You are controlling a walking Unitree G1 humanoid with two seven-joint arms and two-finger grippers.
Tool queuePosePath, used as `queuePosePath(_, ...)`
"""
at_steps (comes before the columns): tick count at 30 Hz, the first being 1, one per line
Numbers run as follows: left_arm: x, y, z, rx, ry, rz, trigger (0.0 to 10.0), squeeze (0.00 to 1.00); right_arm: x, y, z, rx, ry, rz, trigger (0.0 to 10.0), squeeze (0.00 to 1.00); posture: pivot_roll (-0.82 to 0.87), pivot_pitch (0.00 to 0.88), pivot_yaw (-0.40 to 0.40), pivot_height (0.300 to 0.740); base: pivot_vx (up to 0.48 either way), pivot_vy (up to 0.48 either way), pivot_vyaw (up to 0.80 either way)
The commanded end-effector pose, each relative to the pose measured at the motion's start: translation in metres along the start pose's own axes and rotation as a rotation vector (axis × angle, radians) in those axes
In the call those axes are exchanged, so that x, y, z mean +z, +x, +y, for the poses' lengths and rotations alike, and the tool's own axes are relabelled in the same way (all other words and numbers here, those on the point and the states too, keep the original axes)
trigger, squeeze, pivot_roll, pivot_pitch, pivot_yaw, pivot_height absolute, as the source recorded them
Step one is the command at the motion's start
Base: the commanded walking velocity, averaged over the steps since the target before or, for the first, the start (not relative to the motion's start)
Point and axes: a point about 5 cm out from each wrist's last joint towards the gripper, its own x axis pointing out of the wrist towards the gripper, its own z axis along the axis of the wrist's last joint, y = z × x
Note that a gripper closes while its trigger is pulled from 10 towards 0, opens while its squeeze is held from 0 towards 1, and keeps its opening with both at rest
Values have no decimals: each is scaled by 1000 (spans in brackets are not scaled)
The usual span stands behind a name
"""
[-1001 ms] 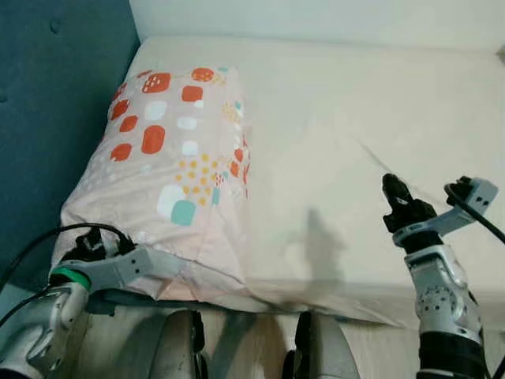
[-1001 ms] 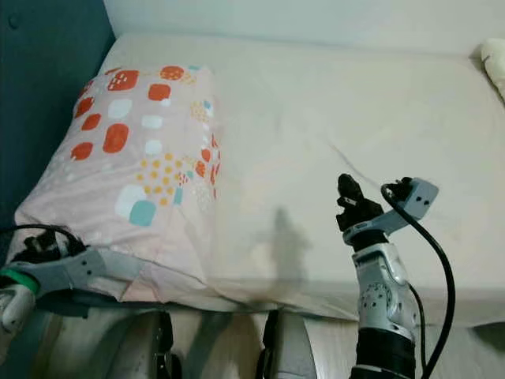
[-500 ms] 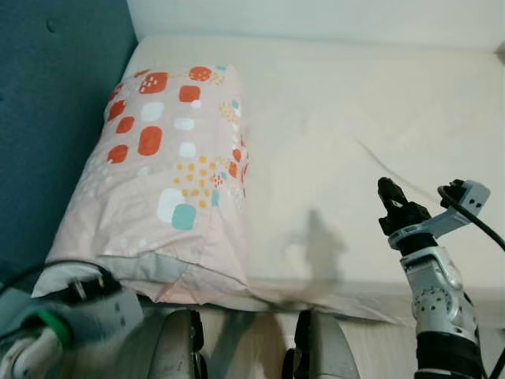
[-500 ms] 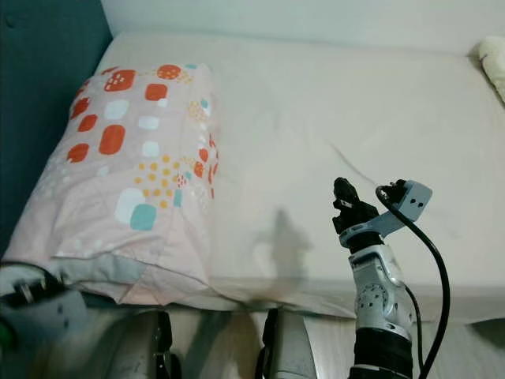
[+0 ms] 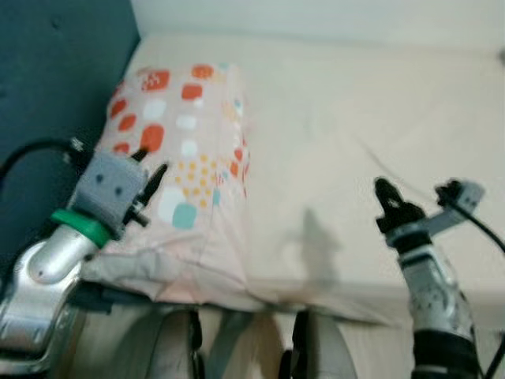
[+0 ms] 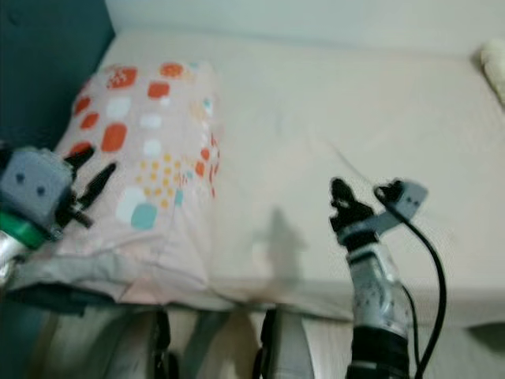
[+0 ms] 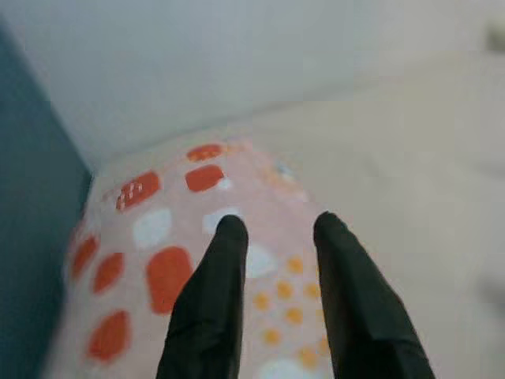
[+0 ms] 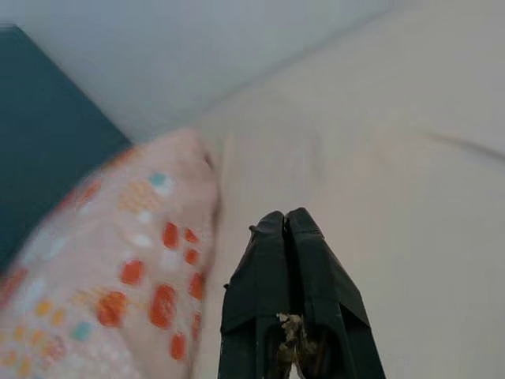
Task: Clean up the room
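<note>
Pillow (image 5: 177, 170) lying left-centre of frame on bed (image 5: 379, 142), w/ headboard (image 5: 55, 71) at upper left. Left gripper (image 5: 150, 183) hovering over it, fingers parted, empty. Right gripper (image 5: 385, 196) lower right, clenched, holding nothing. Pillow prob. soft, light, floppy; pinching corner or edge seam likely best.

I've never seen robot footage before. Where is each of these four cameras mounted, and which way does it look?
Left eye view: on the head, looking down at the bed and patterned pillow; both silver arms show, left hand raised over the pillow.
Right eye view: the head camera's other eye, same scene; right hand over the sheet.
Left wrist view: on the left wrist, looking along its parted fingers at the pillow.
Right wrist view: on the right wrist, looking along its closed fingers across the bed.
Shared: all four show the pillow and bed.
</note>
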Motion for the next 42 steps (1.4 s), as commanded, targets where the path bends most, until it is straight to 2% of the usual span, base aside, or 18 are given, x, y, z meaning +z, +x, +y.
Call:
queuePosePath(1,-7,-1,-7,16,-73,30,10000,0,1,-2,5,4,-21,-26,10000,0,145,155,-23,615,0,0,0)
queuePosePath(3,-17,9,-21,99,-252,51,10000,0,1,0,25,43,-115,-46,10000,0,132,141,-26,615,0,0,0)
queuePosePath(4,-20,13,-24,122,-292,64,10000,0,0,0,29,52,-158,-43,10000,0,132,141,-26,615,0,0,0)
queuePosePath(6,-20,13,-24,122,-292,64,10000,0,0,0,29,52,-158,-43,10000,0,132,141,-26,615,0,0,0)
queuePosePath(7,-21,17,-27,116,-314,68,10000,0,-1,-1,31,68,-202,-42,10000,0,129,134,-32,619,0,0,0)
queuePosePath(10,-19,21,-31,95,-296,58,10000,0,-1,-2,32,73,-235,-52,10000,0,123,126,-36,624,0,0,0)
queuePosePath(14,-12,31,-27,56,-177,26,10000,0,-2,-2,32,69,-259,-59,10000,0,116,101,-39,639,0,0,0)
queuePosePath(16,-13,34,-23,78,-158,50,10000,0,-4,-3,31,63,-252,-53,10000,0,114,97,-37,649,0,0,0)
queuePosePath(20,-17,35,-21,102,-164,80,10000,0,-8,-4,31,58,-244,-44,10000,0,109,93,-37,663,0,0,0)
queuePosePath(25,-25,34,-30,112,-198,116,10000,0,-12,-8,31,41,-256,-35,10000,0,107,91,-37,688,0,0,0)
queuePosePath(42,-36,39,-40,104,-201,139,10000,0,-11,-9,23,7,-268,-45,10000,0,89,81,-37,740,0,0,0)
